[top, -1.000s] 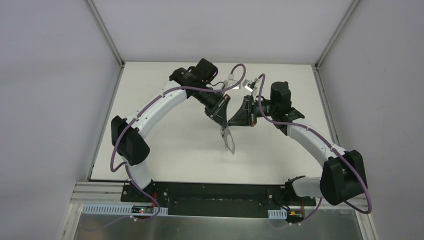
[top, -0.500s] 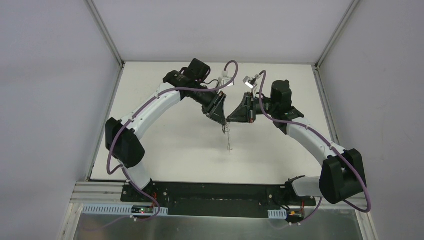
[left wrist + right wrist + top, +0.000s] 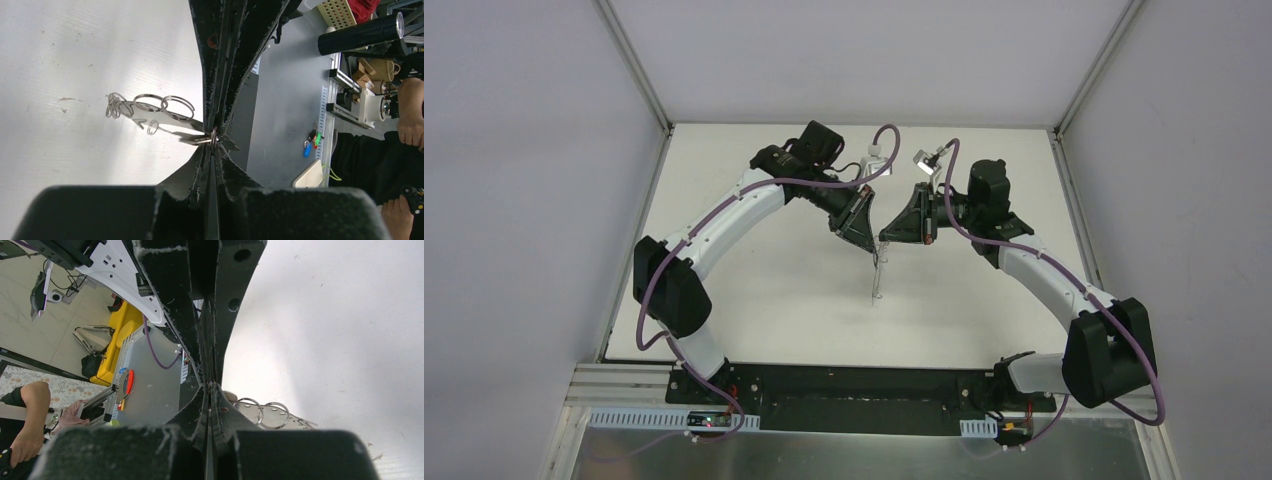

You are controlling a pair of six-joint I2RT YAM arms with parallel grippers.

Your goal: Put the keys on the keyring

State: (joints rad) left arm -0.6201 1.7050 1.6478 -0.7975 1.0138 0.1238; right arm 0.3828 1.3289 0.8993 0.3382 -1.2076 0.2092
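White table (image 3: 764, 290), right gripper (image 3: 885, 238) pinching keyring (image 3: 879, 278)

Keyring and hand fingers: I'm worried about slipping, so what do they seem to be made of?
The keyring looks like thin polished steel wire: silvery loops with bright glints. The left hand has fingers that look like matte black plastic, possibly printed or padded: dull surface, rough pale-flecked edges.

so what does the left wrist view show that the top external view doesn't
Only left wrist: the keyring as separate silvery loops, and a small ring pinched at the tips. Only top external: the whole left arm and right arm, and the table edges. Both: the two arms' jaws meeting tip to tip, the keyring held where they meet.
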